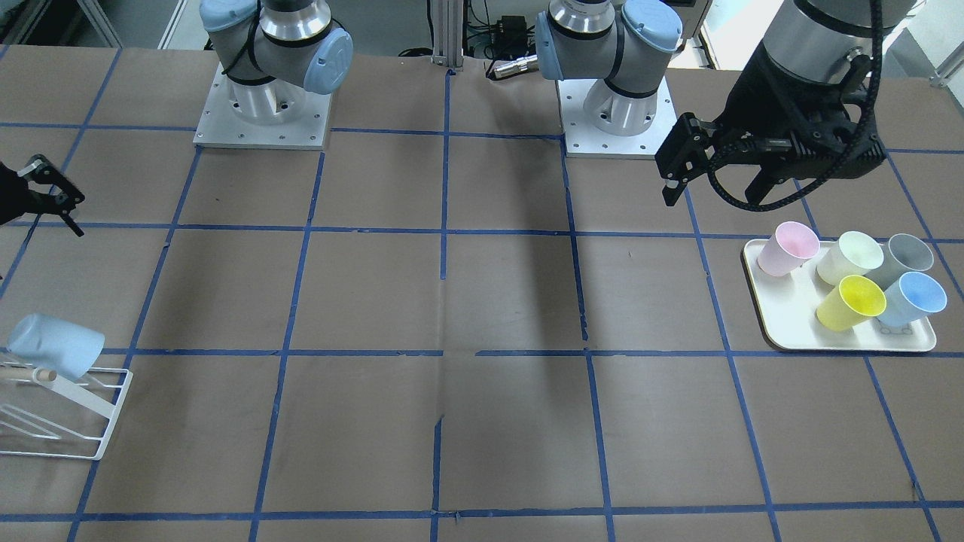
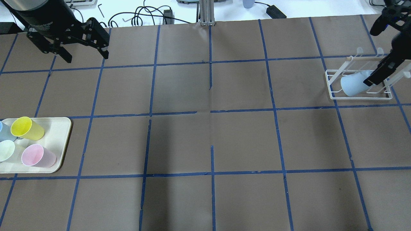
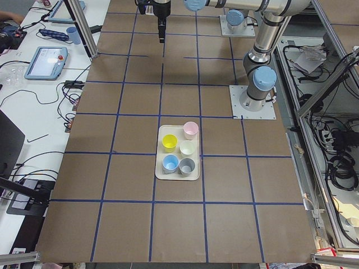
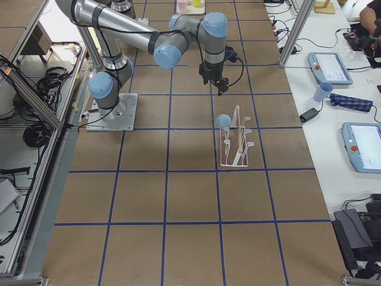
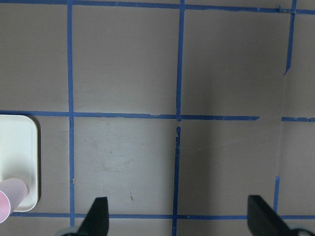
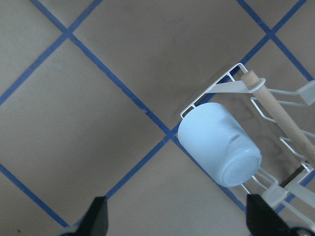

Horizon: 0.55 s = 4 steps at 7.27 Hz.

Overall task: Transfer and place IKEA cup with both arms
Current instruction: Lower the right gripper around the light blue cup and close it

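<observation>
The IKEA cup (image 1: 54, 345) is pale blue and hangs upside down and tilted on a peg of the white wire rack (image 1: 105, 421). It also shows in the overhead view (image 2: 352, 84), the exterior right view (image 4: 224, 121) and the right wrist view (image 6: 219, 142). My right gripper (image 2: 374, 54) hovers above the rack, open and empty, apart from the cup. My left gripper (image 1: 712, 197) is open and empty, high above the table beside the tray of cups; its fingers (image 5: 97, 216) show only bare table between them.
A white tray (image 1: 761, 301) holds a pink cup (image 1: 787, 250), a yellow cup (image 1: 851, 302), a pale green cup (image 1: 849, 258), a grey cup (image 1: 906, 254) and a second blue cup (image 1: 913, 297). Blue tape lines grid the brown table. The arm bases stand at the robot's side.
</observation>
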Tool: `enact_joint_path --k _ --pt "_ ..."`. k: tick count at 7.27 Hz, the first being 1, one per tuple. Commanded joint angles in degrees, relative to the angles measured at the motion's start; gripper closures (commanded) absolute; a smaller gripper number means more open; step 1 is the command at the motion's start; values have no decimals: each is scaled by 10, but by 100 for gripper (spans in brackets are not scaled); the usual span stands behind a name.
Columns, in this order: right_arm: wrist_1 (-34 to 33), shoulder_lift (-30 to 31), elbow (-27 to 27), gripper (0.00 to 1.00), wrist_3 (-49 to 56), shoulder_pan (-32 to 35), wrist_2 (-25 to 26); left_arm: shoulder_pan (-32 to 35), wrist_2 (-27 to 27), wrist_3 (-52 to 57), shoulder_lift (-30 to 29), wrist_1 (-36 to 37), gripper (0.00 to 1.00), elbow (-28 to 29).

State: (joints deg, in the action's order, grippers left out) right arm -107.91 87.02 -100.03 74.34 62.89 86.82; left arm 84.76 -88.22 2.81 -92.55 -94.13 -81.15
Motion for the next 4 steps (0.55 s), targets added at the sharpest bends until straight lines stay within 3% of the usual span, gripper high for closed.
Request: enact_joint_path --k 1,4 --pt "-43 -49 -12 0 151 -55 -50 1 1 0 0 0 0 0" --pt "-45 -85 -6 0 202 -59 -72 1 1 0 0 0 0 -1"
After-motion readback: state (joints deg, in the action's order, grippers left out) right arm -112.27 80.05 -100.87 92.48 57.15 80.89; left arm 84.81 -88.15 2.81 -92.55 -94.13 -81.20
